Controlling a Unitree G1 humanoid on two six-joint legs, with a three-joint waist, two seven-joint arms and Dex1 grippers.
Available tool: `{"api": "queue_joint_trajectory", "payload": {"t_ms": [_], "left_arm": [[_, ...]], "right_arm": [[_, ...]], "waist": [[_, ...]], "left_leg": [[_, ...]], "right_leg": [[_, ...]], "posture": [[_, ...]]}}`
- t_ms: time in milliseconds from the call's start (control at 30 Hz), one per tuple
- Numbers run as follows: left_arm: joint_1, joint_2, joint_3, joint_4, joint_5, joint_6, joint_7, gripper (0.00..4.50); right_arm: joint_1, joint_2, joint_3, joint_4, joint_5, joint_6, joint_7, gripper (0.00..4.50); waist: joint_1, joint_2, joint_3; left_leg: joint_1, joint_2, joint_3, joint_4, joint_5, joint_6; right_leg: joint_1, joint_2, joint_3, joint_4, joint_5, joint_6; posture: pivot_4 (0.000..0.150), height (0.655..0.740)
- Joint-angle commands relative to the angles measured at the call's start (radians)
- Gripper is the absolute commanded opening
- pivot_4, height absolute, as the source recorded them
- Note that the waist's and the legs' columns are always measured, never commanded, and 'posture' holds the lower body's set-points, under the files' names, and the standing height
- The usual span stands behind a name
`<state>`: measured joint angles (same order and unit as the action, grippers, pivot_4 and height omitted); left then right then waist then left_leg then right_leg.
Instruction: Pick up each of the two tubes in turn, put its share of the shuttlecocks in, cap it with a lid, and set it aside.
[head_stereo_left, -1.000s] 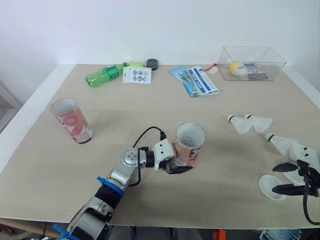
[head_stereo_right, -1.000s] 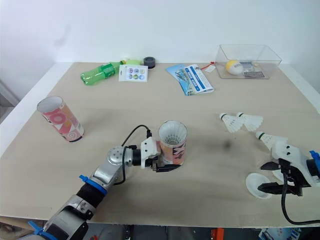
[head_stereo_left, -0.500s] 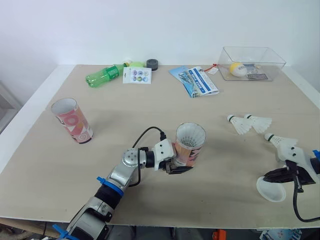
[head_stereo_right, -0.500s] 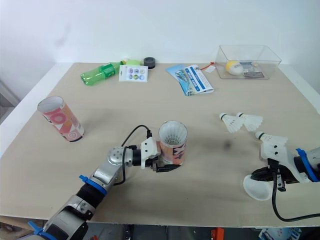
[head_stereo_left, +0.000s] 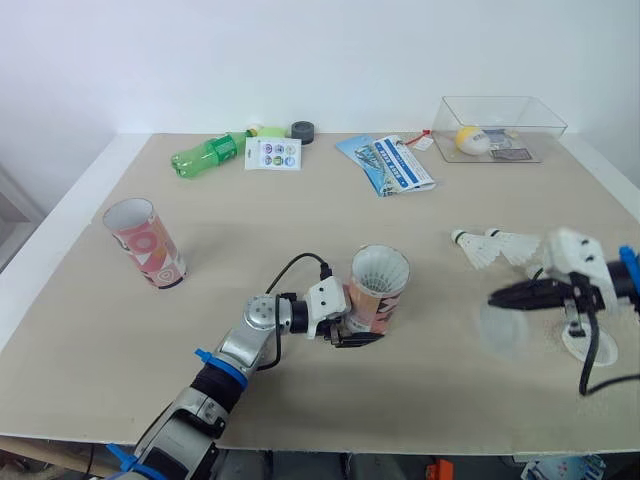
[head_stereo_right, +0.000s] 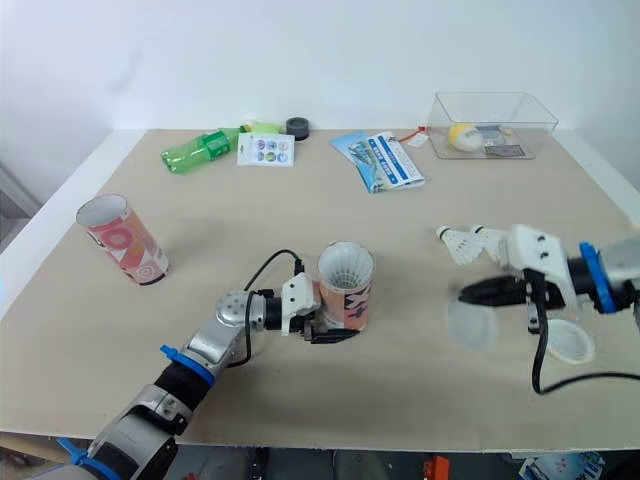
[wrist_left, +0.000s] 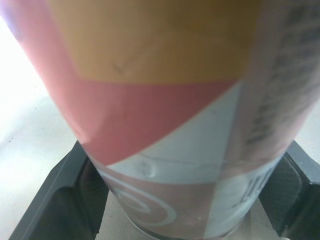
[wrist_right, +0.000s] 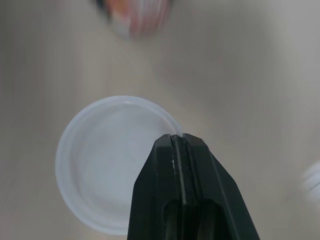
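Low, left fingers (head_stereo_left: 358, 340) clasping upright tube (head_stereo_left: 380, 290), right fingers (wrist_right: 177, 142) pinching lid (wrist_right: 110, 165) rim, forearm stretched above table (head_stereo_left: 300, 220).

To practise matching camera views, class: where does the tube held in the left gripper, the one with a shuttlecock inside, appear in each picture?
Left eye view: the tube stands near the centre.
Right eye view: just right of centre.
Left wrist view: close up, between that gripper's fingers.
Right wrist view: a blur beyond the lid.
Shared landmark: the left gripper clasping the tube's base, in both eye views and the left wrist view.
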<state>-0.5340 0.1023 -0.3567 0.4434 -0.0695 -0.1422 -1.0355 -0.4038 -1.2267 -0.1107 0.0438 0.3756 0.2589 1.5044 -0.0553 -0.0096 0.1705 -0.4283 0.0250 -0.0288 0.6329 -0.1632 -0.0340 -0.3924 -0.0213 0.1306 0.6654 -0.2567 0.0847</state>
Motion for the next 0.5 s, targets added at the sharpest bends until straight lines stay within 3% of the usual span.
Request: {"api": "queue_joint_trajectory", "payload": {"t_ms": [33, 233, 500], "left_arm": [[-0.015, 0.025, -0.023, 0.027, 0.012, 0.062, -0.045, 3.69], [-0.060, 0.041, -0.038, 0.051, 0.029, 0.114, -0.069, 3.69], [-0.083, 0.051, -0.049, 0.092, 0.052, 0.091, -0.048, 3.69]], "right_arm": [[-0.227, -0.005, 0.038, -0.069, 0.037, 0.078, 0.019, 0.01], [-0.520, 0.076, 0.153, -0.093, 0.042, 0.160, 0.058, 0.01], [-0.634, 0.186, 0.257, -0.122, 0.052, 0.168, 0.109, 0.01]], "waist": [[-0.003, 0.001, 0.000], [-0.004, -0.003, -0.001], [0.000, -0.003, -0.001]], "left_leg": [[0.000, 0.000, 0.000, 0.000, 0.000, 0.000], [-0.001, 0.001, 0.000, -0.005, 0.000, -0.001], [-0.004, 0.000, 0.000, -0.005, -0.001, -0.001]], "right_leg": [[0.000, 0.000, 0.000, 0.000, 0.000, 0.000], [-0.003, 0.000, -0.002, -0.001, -0.003, -0.003], [-0.006, -0.001, -0.002, -0.001, -0.003, -0.002]], "posture": [[0.150, 0.7400], [0.150, 0.7400], [0.150, 0.7400]]}}
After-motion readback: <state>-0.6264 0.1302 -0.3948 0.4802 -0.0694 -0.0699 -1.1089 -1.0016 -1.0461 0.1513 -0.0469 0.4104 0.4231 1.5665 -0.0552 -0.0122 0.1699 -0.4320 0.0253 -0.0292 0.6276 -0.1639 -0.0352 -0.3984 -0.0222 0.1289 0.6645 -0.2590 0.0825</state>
